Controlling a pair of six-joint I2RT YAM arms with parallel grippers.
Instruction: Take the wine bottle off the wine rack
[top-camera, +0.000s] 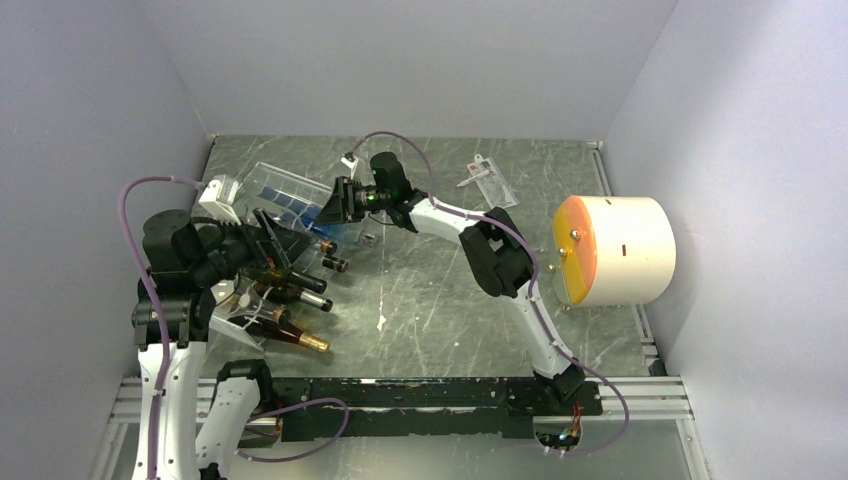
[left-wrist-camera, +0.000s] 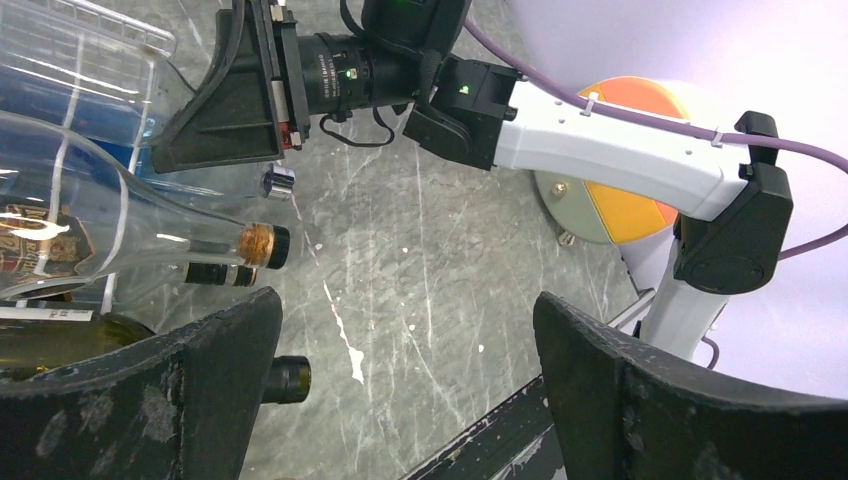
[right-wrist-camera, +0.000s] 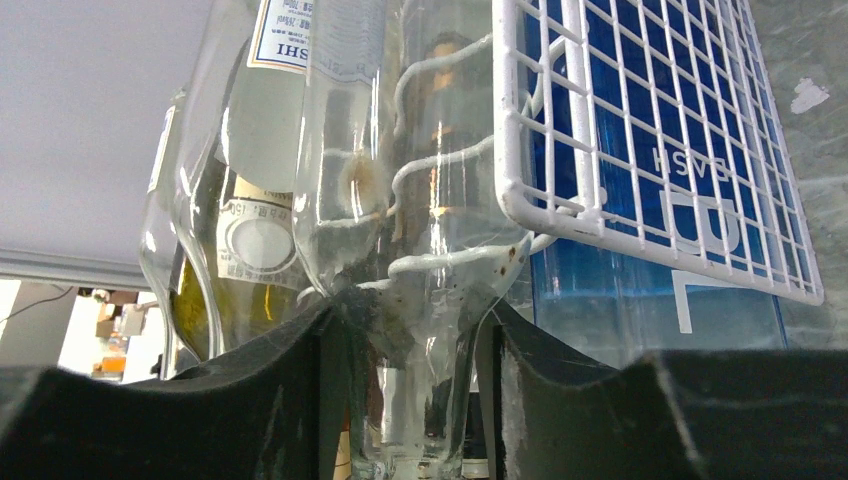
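The white wire wine rack (top-camera: 240, 310) lies at the left with several bottles in it, necks pointing right. It shows in the upper right of the right wrist view as a grid (right-wrist-camera: 640, 130). My right gripper (top-camera: 335, 205) is at the rack's far end, closing on the neck of a clear glass wine bottle (right-wrist-camera: 420, 400); the fingers (right-wrist-camera: 300, 400) are on either side of the glass. My left gripper (left-wrist-camera: 410, 380) hovers over the rack's near side, open and empty. A corked clear bottle (left-wrist-camera: 262, 243) and a dark bottle mouth (left-wrist-camera: 285, 378) lie just left of it.
A cream cylinder with an orange face (top-camera: 610, 250) stands at the right. A clear bottle with blue contents (top-camera: 285, 195) lies in the rack's far end. A small clear plastic piece (top-camera: 487, 177) lies at the back. The black base rail (top-camera: 430, 395) runs along the near edge.
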